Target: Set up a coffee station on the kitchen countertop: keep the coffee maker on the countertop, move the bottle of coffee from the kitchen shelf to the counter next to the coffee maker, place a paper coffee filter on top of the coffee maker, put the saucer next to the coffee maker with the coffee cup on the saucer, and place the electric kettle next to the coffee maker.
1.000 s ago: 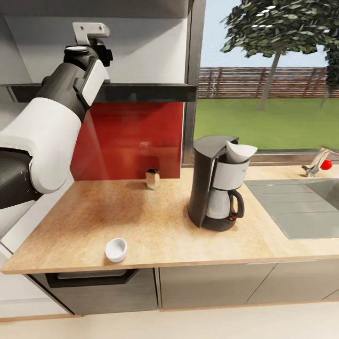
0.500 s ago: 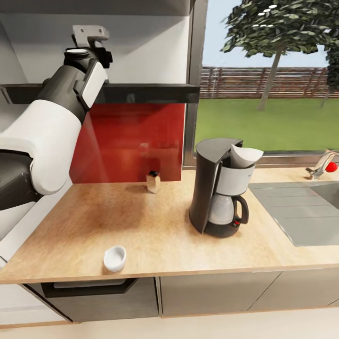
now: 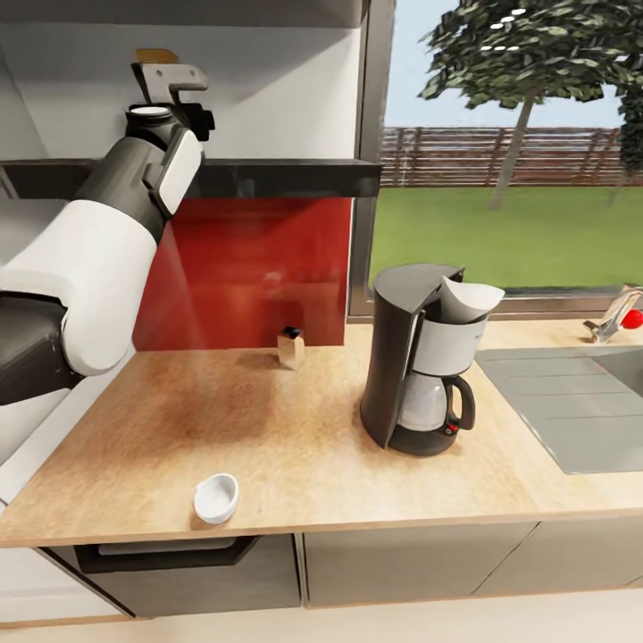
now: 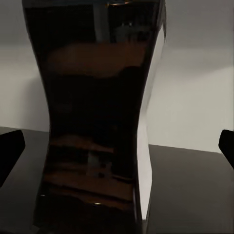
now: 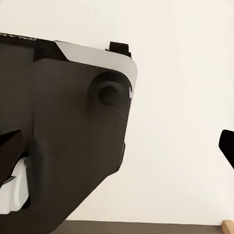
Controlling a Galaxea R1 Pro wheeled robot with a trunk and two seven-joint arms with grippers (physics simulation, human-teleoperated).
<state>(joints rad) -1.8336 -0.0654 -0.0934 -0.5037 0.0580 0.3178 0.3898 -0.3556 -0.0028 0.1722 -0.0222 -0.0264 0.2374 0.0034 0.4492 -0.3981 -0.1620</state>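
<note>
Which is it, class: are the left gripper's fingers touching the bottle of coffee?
Apart. The left wrist view shows the bottle of coffee standing between both fingertips, with bare shelf visible on each side.

We see a black coffee maker with white housing, a white paper coffee filter, a white coffee cup, a beige wood-grain counter, a red backsplash, and a glossy dark bottle of coffee.

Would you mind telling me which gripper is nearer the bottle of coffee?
Left. The left gripper has the bottle of coffee between its spread fingertips on the kitchen shelf; the right gripper faces the robot's own dark body.
</note>
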